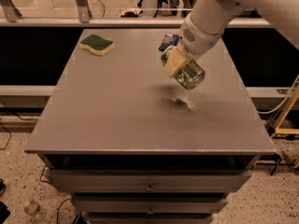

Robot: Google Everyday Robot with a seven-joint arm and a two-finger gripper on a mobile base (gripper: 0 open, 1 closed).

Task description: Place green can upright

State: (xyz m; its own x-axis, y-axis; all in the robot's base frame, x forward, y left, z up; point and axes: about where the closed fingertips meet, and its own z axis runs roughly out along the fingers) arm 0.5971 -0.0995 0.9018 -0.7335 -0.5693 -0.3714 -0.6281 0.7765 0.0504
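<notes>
The green can [188, 73] is held in my gripper [180, 65], tilted, with its silver end facing down and toward the camera. It hangs above the grey table [117, 106], right of centre, over its own shadow. The gripper's tan fingers [174, 61] are closed around the can's body. The white arm comes down from the upper right.
A green-topped yellow sponge [97, 44] lies at the table's back left. A dark blue object [167, 41] lies at the back, just behind the gripper. Drawers run below the table's front edge [149, 149]. A railing stands behind the table.
</notes>
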